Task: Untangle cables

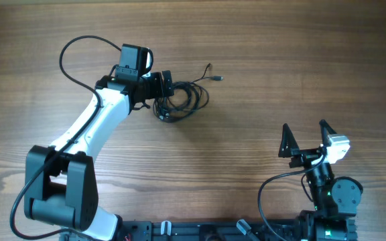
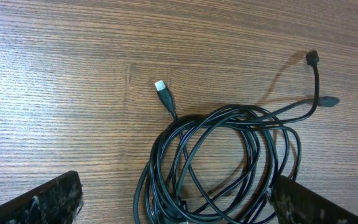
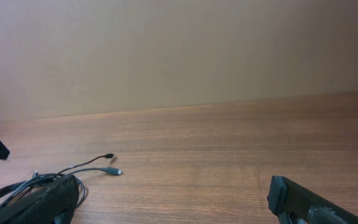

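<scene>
The cables (image 1: 183,99) lie as a tangled bundle of thin black loops on the wooden table, upper middle in the overhead view. My left gripper (image 1: 165,94) is open, its fingers astride the bundle's left part. In the left wrist view the loops (image 2: 222,162) fill the space between the two fingers, a silver-tipped plug (image 2: 161,87) points up-left, and two plug ends (image 2: 316,74) stick out at the right. My right gripper (image 1: 307,138) is open and empty at the lower right, far from the bundle. The right wrist view shows the plug ends (image 3: 107,165) at the far left.
The left arm's thick black cable (image 1: 79,60) arcs over the table at the upper left. The arm bases (image 1: 320,214) stand along the front edge. A plain wall rises behind the table in the right wrist view (image 3: 179,50).
</scene>
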